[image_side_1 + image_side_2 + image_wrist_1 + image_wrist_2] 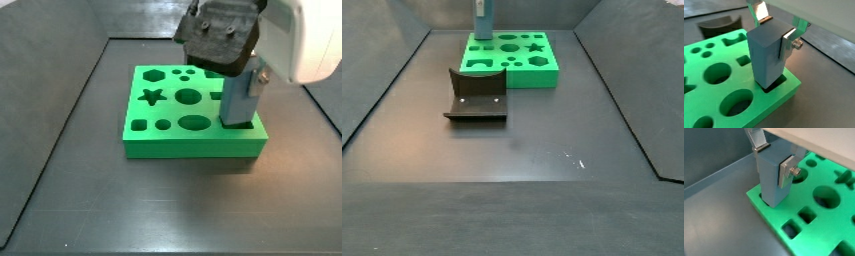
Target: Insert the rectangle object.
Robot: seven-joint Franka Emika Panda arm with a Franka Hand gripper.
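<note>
The gripper (777, 28) hangs over a corner of the green board (724, 90), its silver fingers (785, 170) clamped on the upright rectangle object (767, 57), whose lower end sits in a rectangular hole at that corner. In a side view the board (513, 58) lies near the far edge of the dark grey tabletop (543, 140), with the fixture (476, 97) just in front of it, and dark walls rise around the surface.

The pincer (777, 27) is cut off by the frame edge in both wrist views, only its silver fingers (785, 170) showing. In a side view the arm's housing hides the top of the rectangle object (241, 100); in a side view the block (482, 17) runs out of frame, pincer unseen. Its foot is sunk in the green board (724, 95), depth unclear.
</note>
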